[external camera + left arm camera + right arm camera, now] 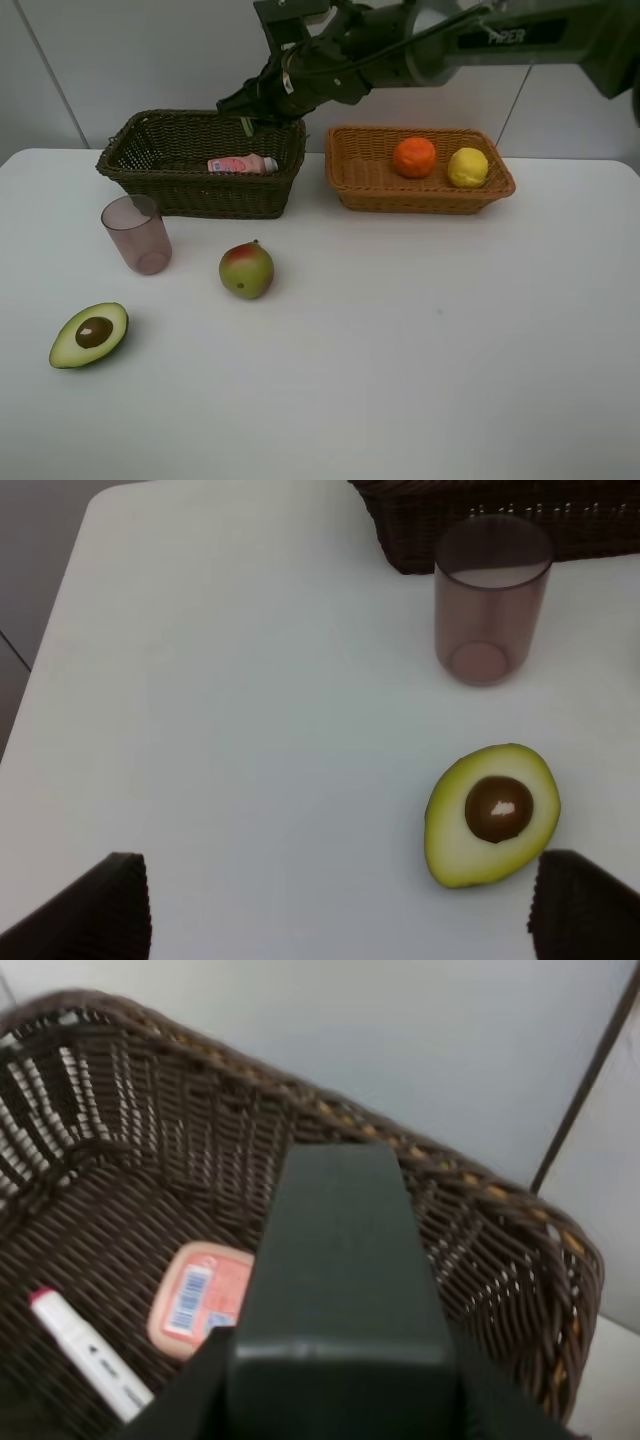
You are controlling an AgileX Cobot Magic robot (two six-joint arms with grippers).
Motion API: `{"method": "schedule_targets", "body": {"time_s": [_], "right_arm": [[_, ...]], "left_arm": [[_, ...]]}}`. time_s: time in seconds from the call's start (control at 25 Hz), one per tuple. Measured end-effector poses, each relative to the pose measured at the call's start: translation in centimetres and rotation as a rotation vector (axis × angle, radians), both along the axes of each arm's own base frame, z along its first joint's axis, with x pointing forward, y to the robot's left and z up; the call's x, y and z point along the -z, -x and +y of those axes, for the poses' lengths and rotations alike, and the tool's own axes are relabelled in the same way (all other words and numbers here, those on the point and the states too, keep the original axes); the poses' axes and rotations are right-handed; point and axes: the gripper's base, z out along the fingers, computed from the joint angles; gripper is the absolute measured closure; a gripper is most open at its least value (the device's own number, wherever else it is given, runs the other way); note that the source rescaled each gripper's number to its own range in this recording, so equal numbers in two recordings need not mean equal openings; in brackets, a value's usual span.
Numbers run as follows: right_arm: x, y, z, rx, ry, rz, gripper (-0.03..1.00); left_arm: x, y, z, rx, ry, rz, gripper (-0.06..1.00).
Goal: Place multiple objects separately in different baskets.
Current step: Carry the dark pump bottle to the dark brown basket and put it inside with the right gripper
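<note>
Dark brown-green basket (200, 195) at the table's far-left edge holds small pink bottle (240, 164) on its side and white pink-capped marker (85, 1350), with green-black rectangular block (340, 1290) raised above its inside. Orange-tan basket (420, 198) beside it at the far edge holds orange (414, 157) and lemon (467, 167) side by side. Upright mauve cup (137, 233), red-green pear-like fruit (246, 270) and halved avocado (90, 334), pit up, lie apart on the left half, avocado toward the front-left corner.
</note>
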Motion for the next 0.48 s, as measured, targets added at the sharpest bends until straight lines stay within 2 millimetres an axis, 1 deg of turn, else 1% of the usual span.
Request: {"method": "schedule_targets", "body": {"time_s": [0.24, 0.48], "right_arm": [[1.3, -0.3, 0.0, 0.000, 0.009, 0.017, 0.69], [1.6, -0.3, 0.1, 0.002, 0.009, 0.024, 0.69]], "left_arm": [[0.0, 0.0, 0.0, 0.000, 0.000, 0.000, -0.06], [0.0, 0.0, 0.0, 0.000, 0.000, 0.000, -0.06]]}}
